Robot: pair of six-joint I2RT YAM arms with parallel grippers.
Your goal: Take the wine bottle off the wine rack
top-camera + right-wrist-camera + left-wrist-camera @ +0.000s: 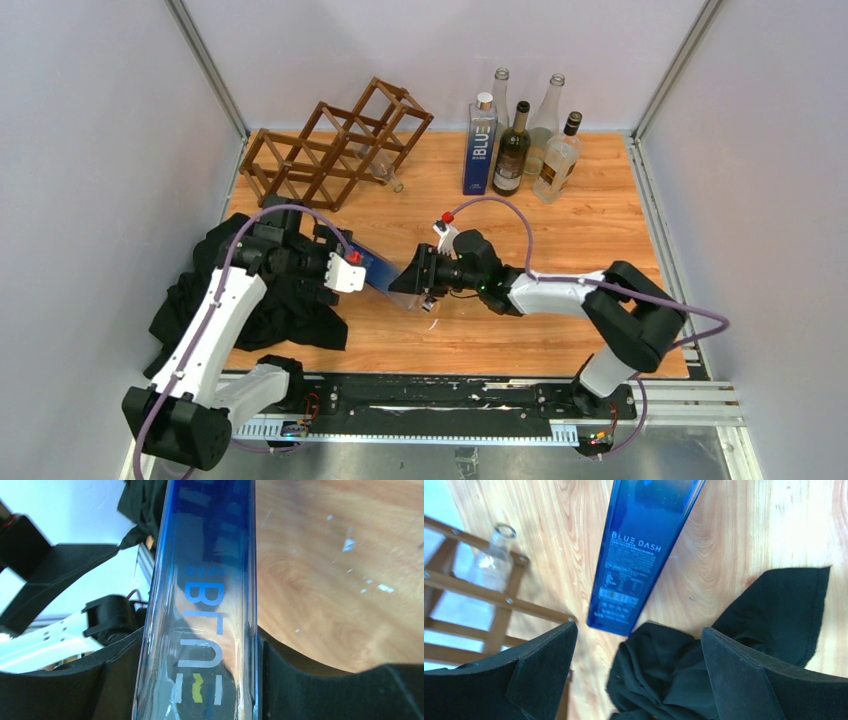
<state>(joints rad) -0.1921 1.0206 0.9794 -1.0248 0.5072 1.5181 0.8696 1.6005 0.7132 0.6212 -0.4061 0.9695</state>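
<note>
Wine bottle (374,266), one blue, clamped in right gripper (409,281); left gripper (639,642) agape; five bottles (513,150) behind.

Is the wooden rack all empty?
No, a clear glass bottle lies in the wine rack, its neck poking out past a slat.

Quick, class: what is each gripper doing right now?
Left gripper: open, holding nothing.
Right gripper: closed on the blue bottle.
</note>
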